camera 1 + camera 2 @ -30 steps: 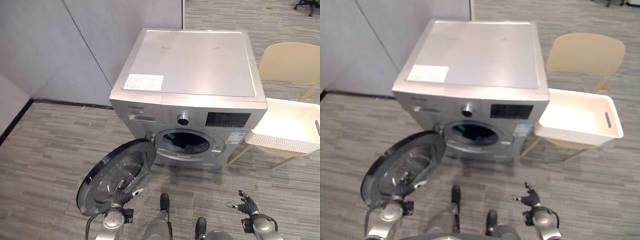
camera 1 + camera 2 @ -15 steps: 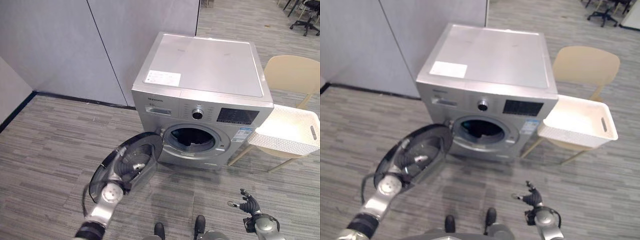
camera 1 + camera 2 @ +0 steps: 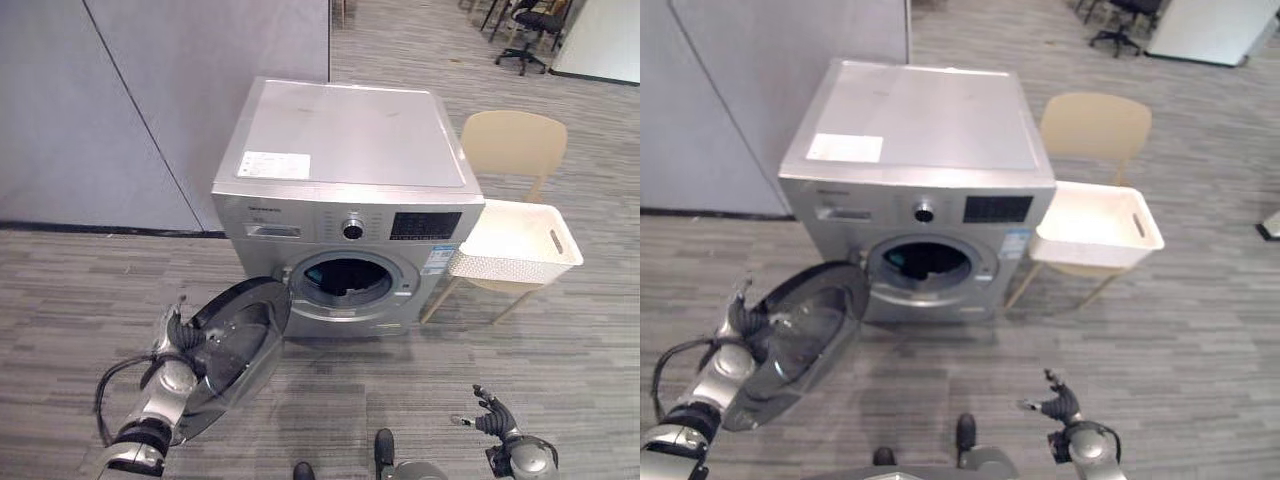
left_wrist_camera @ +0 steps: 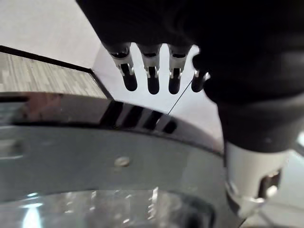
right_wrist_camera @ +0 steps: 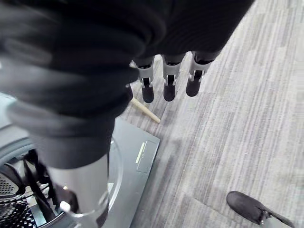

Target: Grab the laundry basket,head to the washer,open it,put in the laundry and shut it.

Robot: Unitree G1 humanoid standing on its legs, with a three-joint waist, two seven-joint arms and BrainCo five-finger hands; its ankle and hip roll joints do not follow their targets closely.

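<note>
The silver front-loading washer (image 3: 345, 150) stands in the middle with its round door (image 3: 238, 352) swung open to the lower left. Dark laundry lies inside the drum (image 3: 918, 262). My left hand (image 3: 177, 336) is at the door's outer left edge with its fingers (image 4: 149, 78) straight above the dark door rim (image 4: 95, 156). The white laundry basket (image 3: 515, 240) rests on a chair right of the washer and looks empty. My right hand (image 3: 490, 420) hangs low at the lower right, its fingers (image 5: 166, 80) relaxed over the floor, holding nothing.
A beige chair (image 3: 512, 145) carries the basket beside the washer. A grey partition wall (image 3: 150, 100) runs behind and to the left. An office chair (image 3: 525, 30) stands far back on the right. Grey plank floor (image 3: 560, 340) lies open in front and to the right.
The camera has shifted. My left hand has moved from the door's glass side round to its outer left edge. The door stays open and the right hand stays low.
</note>
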